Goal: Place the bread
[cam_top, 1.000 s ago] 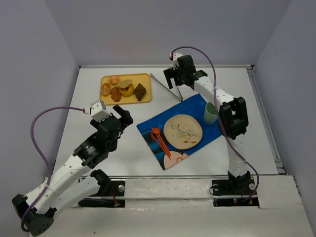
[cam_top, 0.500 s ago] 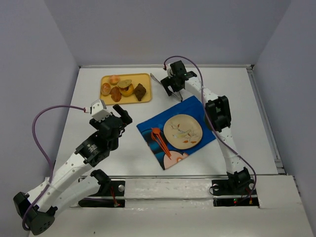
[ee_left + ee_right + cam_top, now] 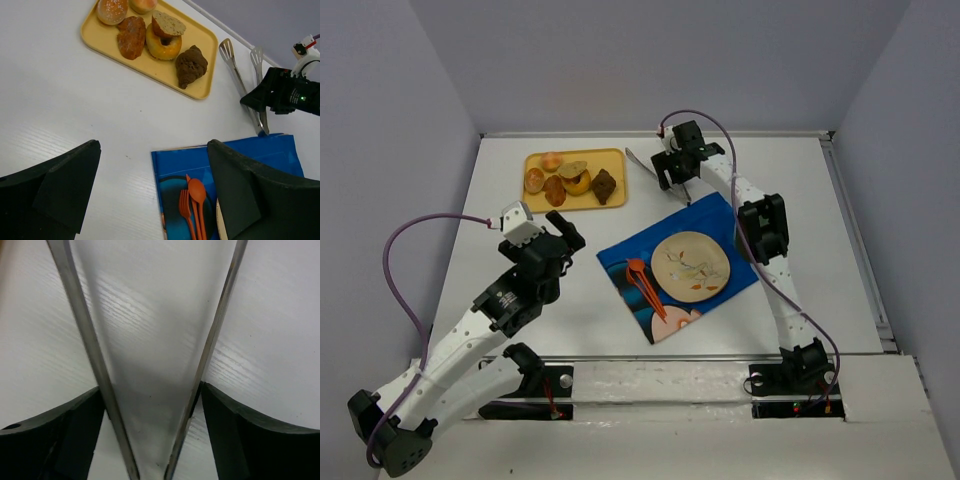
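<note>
While the bread is lying in a cluster of rolls and pastries on the yellow tray, that tray is sitting at the far left of the white table, close to the back edge. Plain grey walls are closing the table in at the back and on both sides.

Just right of the tray, metal tongs are lying flat on the table with their two arms spread. The right gripper is reaching down over them, its jaws standing wide and each finger pressing on the outside of one tong arm.

Nearer the arms, a blue placemat is lying at an angle, carrying a patterned plate and an orange fork and spoon beside it. The hinge of the tongs is sitting right at the mat's far corner.

Over bare table left of the mat, the left gripper is hovering with its jaws apart, gripping nothing. Open tabletop is stretching between the tray and the mat, and along the right side.
</note>
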Motion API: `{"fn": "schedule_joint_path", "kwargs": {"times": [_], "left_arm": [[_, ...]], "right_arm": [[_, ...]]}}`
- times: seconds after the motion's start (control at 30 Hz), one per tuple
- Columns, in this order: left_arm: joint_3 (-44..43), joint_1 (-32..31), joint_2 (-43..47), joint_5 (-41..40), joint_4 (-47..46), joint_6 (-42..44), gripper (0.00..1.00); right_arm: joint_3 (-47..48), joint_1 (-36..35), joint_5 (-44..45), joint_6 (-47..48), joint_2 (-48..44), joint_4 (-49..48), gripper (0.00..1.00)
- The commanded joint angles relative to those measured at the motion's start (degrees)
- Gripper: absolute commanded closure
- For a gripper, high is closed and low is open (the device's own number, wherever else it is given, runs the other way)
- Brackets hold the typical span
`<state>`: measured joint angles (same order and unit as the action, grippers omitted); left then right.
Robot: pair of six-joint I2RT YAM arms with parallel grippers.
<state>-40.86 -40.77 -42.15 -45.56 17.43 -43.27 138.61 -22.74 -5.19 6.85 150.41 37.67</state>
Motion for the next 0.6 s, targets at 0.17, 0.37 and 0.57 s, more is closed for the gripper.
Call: {"fn": "schedule_joint_path", "kwargs": {"times": [0.17, 0.37, 0.57], "left_arm": [[-2.2, 0.3, 0.1, -4.1, 1.4, -1.9, 0.01], [-2.5, 0.3, 0.2, -3.4, 2.0, -2.6, 0.01], [-2.8, 0.3, 0.9, -2.6, 3.3, -3.9, 0.01]], "right_arm": [[-3.2, 0.5, 3.3, -4.3, -1.5, -1.2, 0.49], [-2.6, 0.5, 0.0, -3.9, -7.5, -5.4, 0.58], [-2.3, 0.5, -2.8, -5.9, -15.0, -9.5, 0.61]]}}
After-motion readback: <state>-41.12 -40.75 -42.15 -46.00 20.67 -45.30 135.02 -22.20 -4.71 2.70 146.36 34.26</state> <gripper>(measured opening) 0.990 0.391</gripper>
